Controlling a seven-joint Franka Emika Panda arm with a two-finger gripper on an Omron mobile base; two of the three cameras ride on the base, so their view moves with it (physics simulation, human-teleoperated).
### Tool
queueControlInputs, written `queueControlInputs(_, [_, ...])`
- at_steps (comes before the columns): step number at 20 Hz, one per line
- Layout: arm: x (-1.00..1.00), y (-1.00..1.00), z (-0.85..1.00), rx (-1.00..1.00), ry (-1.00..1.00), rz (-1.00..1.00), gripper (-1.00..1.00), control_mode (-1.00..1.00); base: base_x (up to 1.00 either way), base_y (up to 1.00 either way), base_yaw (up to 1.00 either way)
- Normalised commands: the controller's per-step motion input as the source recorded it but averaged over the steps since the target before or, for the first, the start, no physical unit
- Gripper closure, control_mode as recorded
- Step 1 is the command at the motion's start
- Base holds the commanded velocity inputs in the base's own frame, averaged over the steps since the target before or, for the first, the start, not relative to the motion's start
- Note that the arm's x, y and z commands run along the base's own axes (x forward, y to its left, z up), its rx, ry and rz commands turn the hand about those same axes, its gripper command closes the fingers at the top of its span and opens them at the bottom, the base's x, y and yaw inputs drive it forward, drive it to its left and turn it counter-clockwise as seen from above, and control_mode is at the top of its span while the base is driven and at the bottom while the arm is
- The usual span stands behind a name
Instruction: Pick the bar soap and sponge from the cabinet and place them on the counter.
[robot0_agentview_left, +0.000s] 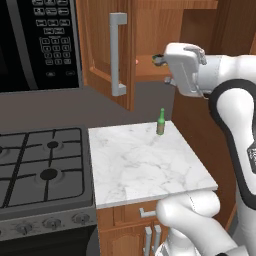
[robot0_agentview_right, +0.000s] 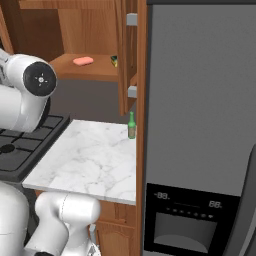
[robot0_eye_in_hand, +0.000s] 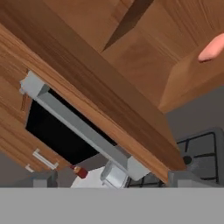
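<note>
The salmon-pink bar soap (robot0_agentview_right: 83, 61) lies on the wooden shelf of the open wall cabinet (robot0_agentview_right: 85, 72), and it also peeks in at the upper right of the hand view as the bar soap (robot0_eye_in_hand: 212, 47). The sponge (robot0_agentview_right: 114, 61) sits further right on the same shelf, mostly hidden behind the right door edge. My gripper (robot0_agentview_left: 165, 70) hovers in front of the cabinet opening, above the marble counter (robot0_agentview_left: 145, 160). It is open, with nothing between its fingertips (robot0_eye_in_hand: 43, 178). In the hand view it faces the open left door and its grey bar handle (robot0_eye_in_hand: 83, 129).
The left cabinet door (robot0_agentview_left: 107, 50) stands swung out, with its long handle (robot0_agentview_left: 118, 54). A small green bottle (robot0_agentview_left: 161, 122) stands at the counter's back edge. The black gas stove (robot0_agentview_left: 45, 165) is left of the counter, a microwave (robot0_agentview_left: 40, 42) above it, and a grey fridge (robot0_agentview_right: 200, 125) on the right.
</note>
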Motion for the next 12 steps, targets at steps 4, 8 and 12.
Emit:
queueControlInputs(4, [0.3, 0.21, 0.0, 0.05, 0.04, 0.06, -1.0, -1.0, 0.0, 0.0, 0.0])
queueControlInputs(8, [0.22, 0.07, 0.01, 0.01, 0.02, 0.01, -1.0, -1.0, 0.0, 0.0, 0.0])
queueControlInputs(12, [0.26, 0.03, 0.0, 0.02, 0.05, 0.0, -1.0, -1.0, 0.0, 0.0, 0.0])
